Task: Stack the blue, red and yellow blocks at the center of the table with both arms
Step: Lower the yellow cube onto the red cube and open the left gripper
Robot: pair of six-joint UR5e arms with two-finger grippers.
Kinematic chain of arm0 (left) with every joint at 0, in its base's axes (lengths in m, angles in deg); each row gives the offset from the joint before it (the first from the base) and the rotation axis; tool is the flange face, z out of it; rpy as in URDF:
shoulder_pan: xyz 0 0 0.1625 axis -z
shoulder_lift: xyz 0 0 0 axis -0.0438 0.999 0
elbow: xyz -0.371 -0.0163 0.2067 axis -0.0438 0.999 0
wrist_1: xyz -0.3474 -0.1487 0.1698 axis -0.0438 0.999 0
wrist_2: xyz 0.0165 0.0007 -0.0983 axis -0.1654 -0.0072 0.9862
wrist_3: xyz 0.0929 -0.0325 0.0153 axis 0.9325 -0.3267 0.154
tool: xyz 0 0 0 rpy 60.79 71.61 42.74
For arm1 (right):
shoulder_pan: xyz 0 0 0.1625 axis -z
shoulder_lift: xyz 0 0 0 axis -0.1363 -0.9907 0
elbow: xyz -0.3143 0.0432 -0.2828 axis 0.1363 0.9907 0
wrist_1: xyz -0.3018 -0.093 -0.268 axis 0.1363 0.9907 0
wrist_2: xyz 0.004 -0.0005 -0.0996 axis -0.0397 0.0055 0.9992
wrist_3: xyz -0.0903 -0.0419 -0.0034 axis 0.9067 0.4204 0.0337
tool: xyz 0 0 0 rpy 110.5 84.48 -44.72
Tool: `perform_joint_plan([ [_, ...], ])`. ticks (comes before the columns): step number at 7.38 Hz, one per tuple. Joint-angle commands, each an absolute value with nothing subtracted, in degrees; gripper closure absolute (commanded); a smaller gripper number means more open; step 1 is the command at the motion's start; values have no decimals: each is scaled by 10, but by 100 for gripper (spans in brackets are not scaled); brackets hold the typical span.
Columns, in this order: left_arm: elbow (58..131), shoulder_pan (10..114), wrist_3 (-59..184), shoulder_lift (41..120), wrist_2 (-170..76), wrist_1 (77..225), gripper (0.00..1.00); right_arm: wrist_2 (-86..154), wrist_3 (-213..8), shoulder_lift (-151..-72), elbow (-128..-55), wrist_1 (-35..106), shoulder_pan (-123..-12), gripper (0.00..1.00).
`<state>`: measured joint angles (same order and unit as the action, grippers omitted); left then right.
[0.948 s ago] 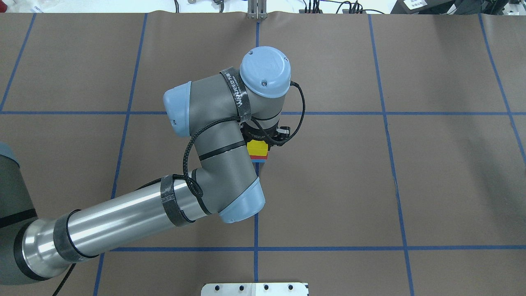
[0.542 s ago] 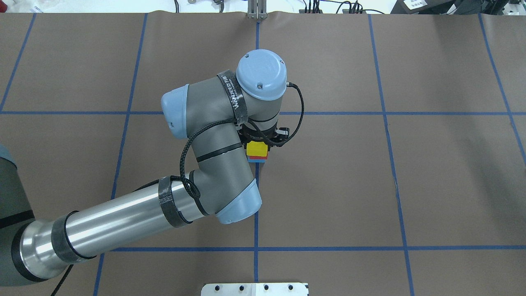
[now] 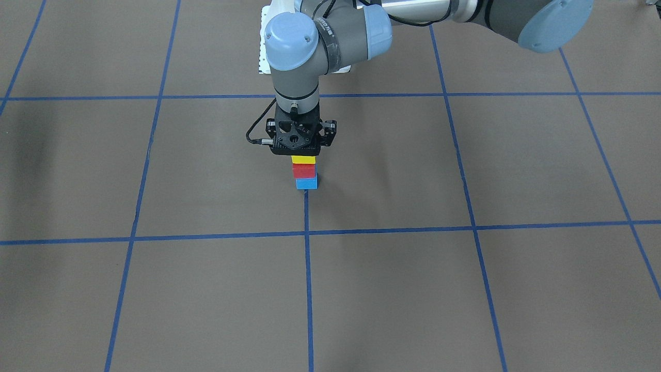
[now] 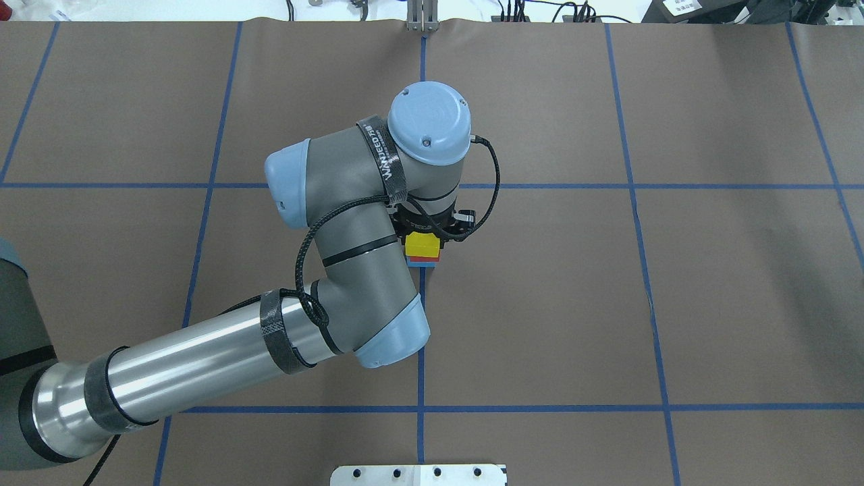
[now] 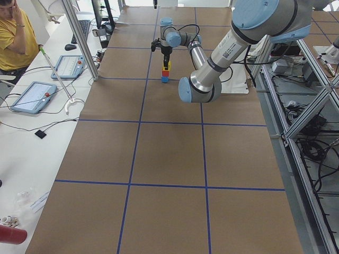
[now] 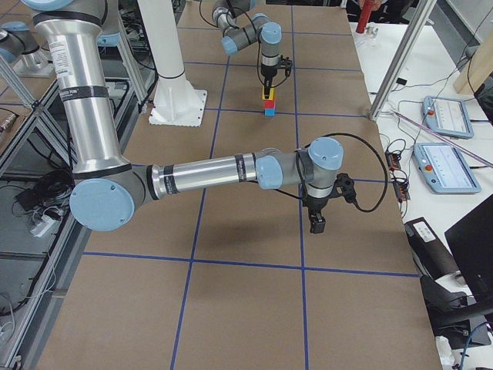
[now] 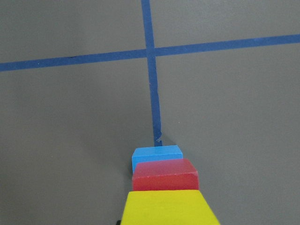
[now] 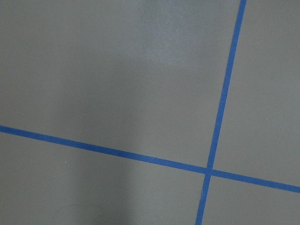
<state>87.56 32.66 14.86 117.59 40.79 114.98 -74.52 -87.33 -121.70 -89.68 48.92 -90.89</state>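
Standing stacked: yellow block (image 3: pixel 303 159) atop red block (image 3: pixel 303 170) atop blue block (image 3: pixel 306 183).

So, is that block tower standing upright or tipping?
Upright: yellow block on red block on blue block, sides roughly lined up.

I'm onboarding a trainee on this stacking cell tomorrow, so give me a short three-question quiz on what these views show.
1. Multiple choice: from bottom to top, the stack reads A) blue, red, yellow; B) yellow, red, blue; C) red, blue, yellow.
2. True or false: the right wrist view shows a block.
3. Fill in: the claw at the yellow block belongs to the ___ arm.
Key: 1 A. 2 False; it shows only the table and blue tape. 3 Left.
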Motion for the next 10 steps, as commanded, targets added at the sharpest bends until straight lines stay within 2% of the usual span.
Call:
perform_joint_plan([
  [1, 875, 327, 149, 1177, 408, 1151, 91, -745, -873, -1217, -897, 489, -909, 0],
  [2, 875, 328, 149, 1177, 408, 1152, 88, -745, -873, -1217, -897, 489, -909, 0],
  [4, 874, 329, 150, 1177, 408, 1152, 63, -745, -873, -1217, -897, 489, -909, 0],
  [6, 874, 329, 150, 1177, 408, 1151, 43, -745, -873, -1217, -897, 489, -909, 0],
  [7, 874, 329, 150, 1177, 408, 1152, 27, -745, -873, -1217, -897, 489, -909, 0],
  [8, 874, 329, 149, 1177, 408, 1152, 22, -745, -873, -1217, -897, 489, -909, 0],
  [9, 874, 329, 147, 1177, 408, 1152, 1, -745, -873, -1217, -897, 489, -909, 0],
  [10, 874, 329, 148, 1177, 408, 1152, 0, -745, -873, -1217, -897, 489, -909, 0],
])
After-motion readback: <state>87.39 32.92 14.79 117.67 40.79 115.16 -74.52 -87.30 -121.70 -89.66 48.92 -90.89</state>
